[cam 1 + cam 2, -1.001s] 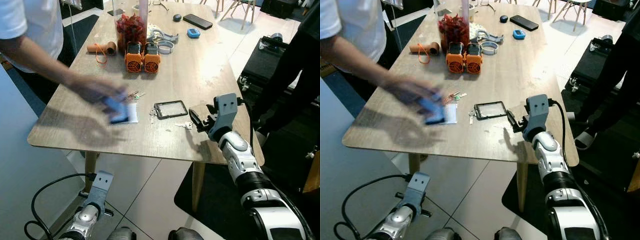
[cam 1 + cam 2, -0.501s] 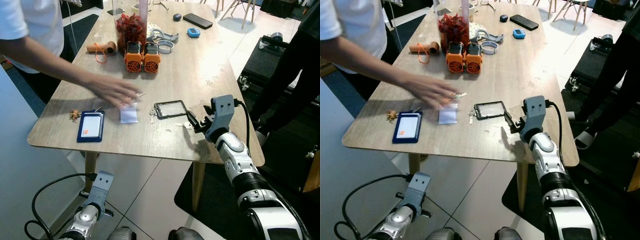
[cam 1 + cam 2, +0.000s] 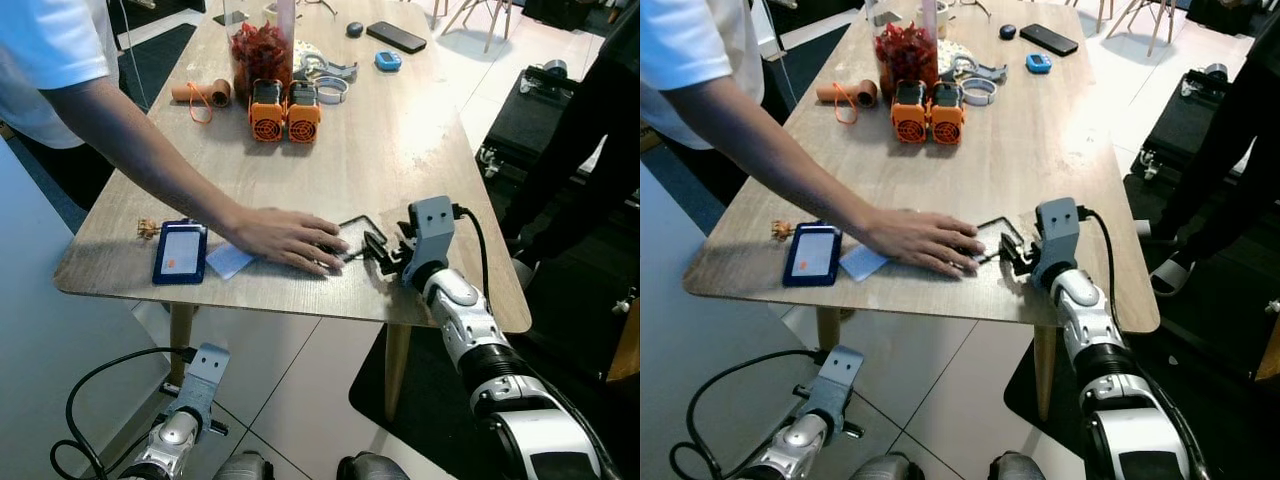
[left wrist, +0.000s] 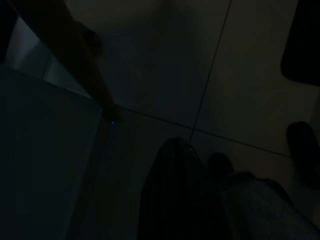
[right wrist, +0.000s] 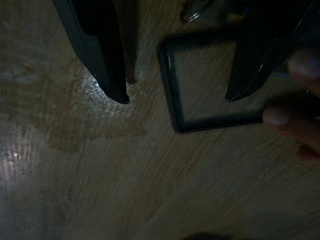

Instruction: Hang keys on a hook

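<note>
Change: half a second ago the person's hand (image 3: pixel 285 237) was further toward 9 o'clock, above a white card; now it lies flat at the near edge of the table (image 3: pixel 400 150), with fingertips on the black-framed card holder (image 5: pixel 210 85). One second ago the blue badge holder (image 3: pixel 180 250) was in that hand; now it rests at 9 o'clock of the hand, near the table edge, with the pale card (image 3: pixel 229 260) between them.

Meaning for task: the hand now covers the place where the keys were lying, so I judge that reaching for them is blocked until it moves away.

Keys: earlier a small pale bunch just beside the black frame; now I cannot see them clearly. In the right wrist view a small shiny thing (image 5: pixel 195 12) beyond the frame may be part of them, but it is too dark to tell.

Right gripper (image 5: pixel 175 97): low over the table at 3 o'clock of the hand, fingers spread apart and holding nothing, one finger on each side of the frame's corner.

Left gripper (image 3: pixel 205 368): hangs idle in front of the table's near edge; cannot tell its state.

Hook: no hook is found in these views.
</note>
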### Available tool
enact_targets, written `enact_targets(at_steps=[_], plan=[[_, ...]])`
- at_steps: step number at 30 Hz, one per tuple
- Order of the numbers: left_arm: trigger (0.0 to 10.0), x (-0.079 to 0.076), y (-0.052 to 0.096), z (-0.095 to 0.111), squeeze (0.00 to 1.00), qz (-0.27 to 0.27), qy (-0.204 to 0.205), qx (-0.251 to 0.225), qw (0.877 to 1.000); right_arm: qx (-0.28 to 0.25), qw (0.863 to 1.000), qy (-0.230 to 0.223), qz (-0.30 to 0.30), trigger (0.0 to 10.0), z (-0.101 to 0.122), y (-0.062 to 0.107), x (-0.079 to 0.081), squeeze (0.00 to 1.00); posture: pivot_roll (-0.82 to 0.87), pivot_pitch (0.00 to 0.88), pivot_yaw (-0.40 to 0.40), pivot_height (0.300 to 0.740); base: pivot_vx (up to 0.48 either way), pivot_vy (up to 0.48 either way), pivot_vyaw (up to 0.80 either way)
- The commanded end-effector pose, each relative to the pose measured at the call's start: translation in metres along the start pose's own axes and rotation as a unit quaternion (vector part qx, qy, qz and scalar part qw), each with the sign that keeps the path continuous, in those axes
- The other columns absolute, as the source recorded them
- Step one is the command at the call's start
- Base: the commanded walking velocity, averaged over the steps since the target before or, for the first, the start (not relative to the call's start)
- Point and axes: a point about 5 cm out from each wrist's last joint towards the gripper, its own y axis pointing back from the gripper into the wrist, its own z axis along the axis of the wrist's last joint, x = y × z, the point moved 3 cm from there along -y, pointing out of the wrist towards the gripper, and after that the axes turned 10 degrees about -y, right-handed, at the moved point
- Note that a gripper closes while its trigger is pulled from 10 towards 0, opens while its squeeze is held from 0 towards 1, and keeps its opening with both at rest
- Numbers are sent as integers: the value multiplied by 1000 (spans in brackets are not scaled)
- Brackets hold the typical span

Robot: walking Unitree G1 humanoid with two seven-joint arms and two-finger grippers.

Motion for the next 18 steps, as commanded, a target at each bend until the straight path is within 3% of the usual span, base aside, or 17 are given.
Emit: enact_targets(at_steps=[1,7,8,9,10,12,13,18], plan=[[10000,0,3,-8,0,-4,-13,10,1000,21,1000,-2,-4,10000,-10,2,-2,0,75,132,-52,740,0,0,0],[10000,1,2,-7,0,-5,-18,7,1000,38,999,-4,-12,10000,-17,6,-8,0,72,126,-50,740,0,0,0],[10000,1,2,-7,0,-5,-18,7,1000,39,999,-4,-12,8941,-17,7,-9,0,72,126,-50,740,0,0,0],[10000,1,2,-7,0,-5,-18,7,1000,39,999,-4,-12,8941,-17,7,-9,0,72,126,-50,740,0,0,0],[10000,1,2,-6,0,-5,-18,6,1000,39,999,-5,-14,7569,-17,7,-9,0,72,126,-50,740,0,0,0],[10000,2,2,-5,0,-4,-17,4,1000,38,999,-6,-16,7804,-17,8,-11,0,74,128,-49,740,0,0,0],[10000,2,2,-5,0,-3,-16,3,1000,36,999,-6,-18,10000,-16,8,-11,0,74,128,-49,740,0,0,0],[10000,4,2,-4,0,0,-15,-2,1000,9,1000,-4,-12,10000,-7,11,-12,0,86,130,-55,740,0,0,0]])
